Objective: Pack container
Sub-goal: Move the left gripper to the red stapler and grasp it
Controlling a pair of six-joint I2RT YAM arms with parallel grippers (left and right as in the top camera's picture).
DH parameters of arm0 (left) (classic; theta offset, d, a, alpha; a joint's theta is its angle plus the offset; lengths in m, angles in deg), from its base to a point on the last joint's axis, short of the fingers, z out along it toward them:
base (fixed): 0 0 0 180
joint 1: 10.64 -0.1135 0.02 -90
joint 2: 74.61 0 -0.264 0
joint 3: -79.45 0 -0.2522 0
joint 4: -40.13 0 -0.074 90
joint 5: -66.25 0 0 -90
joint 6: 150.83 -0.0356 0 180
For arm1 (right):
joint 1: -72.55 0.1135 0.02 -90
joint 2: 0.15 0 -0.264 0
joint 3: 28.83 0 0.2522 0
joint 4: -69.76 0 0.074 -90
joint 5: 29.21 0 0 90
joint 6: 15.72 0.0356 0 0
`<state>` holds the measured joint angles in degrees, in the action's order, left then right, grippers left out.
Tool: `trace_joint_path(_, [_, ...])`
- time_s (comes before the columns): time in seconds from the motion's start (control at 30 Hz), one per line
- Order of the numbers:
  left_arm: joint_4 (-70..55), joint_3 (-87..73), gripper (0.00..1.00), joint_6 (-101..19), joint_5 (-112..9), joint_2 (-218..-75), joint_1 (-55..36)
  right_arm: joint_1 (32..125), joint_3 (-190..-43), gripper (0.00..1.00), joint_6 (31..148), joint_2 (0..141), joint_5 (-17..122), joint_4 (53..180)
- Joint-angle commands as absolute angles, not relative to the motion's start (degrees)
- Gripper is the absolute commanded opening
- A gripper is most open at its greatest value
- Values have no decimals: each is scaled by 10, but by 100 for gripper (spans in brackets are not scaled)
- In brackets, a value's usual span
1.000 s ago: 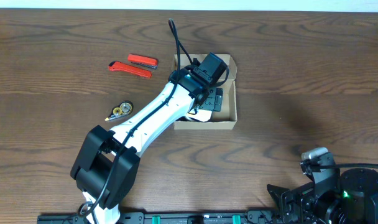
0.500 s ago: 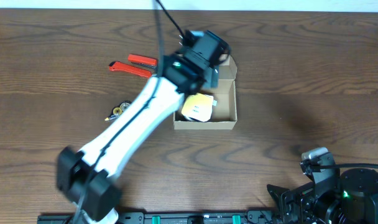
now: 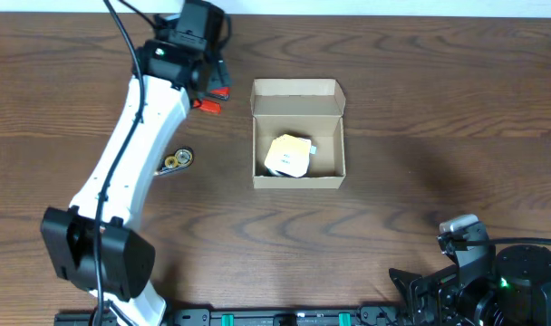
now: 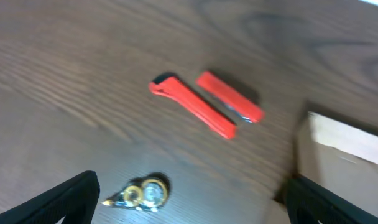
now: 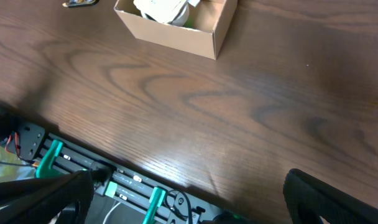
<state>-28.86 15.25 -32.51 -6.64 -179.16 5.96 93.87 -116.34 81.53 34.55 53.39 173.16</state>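
An open cardboard box (image 3: pixel 298 182) sits mid-table (image 3: pixel 439 109), holding one pale yellow item (image 3: pixel 289 156). The left hand (image 4: pixel 189 208) hovers open and empty above two red tools (image 4: pixel 192 107). The right hand (image 5: pixel 189 199) rests open, well apart.

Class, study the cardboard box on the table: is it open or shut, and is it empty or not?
Open and not empty. The container has its flap folded back, and a yellowish-white item lies inside it.
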Motion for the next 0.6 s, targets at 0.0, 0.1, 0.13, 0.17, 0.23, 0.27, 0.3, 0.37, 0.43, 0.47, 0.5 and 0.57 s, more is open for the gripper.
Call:
trace_joint_path(0.0, [-289,153,95,-338,-72,-1804,29,945,-1164,99,822,344,539,1731])
trace_joint_path(0.1, [-273,153,95,-338,-98,-1818,8,945,-1164,99,822,344,539,1731])
trace_joint_path(0.13, [-263,153,95,-338,-113,-1823,4,945,-1164,99,821,344,539,1731])
trace_joint_path(0.17, [-253,153,95,-338,-126,-1830,1,945,-1164,99,822,344,539,1732])
trace_joint_path(0.23, [-231,153,96,-337,-144,-1841,1,945,-1164,99,822,344,539,1731])
trace_joint_path(0.27, [-219,154,96,-332,-149,-1849,1,945,-1164,99,822,344,539,1731])
trace_joint_path(0.3, [-210,156,96,-327,-155,-1854,3,945,-1164,99,822,344,539,1731])
trace_joint_path(0.37, [-199,170,96,-318,-168,-1872,7,945,-1164,99,822,344,539,1731])
trace_joint_path(0.43, [-202,204,96,-314,-186,-1903,10,945,-1164,99,822,344,539,1731])
trace_joint_path(0.47, [-210,226,96,-314,-189,-1920,12,945,-1164,99,822,344,539,1731])
trace_joint_path(0.5, [-223,255,96,-314,-190,-1944,13,945,-1164,99,822,344,539,1732])
trace_joint_path(0.57, [-257,314,96,-312,-189,-1987,14,945,-1164,99,822,344,539,1731])
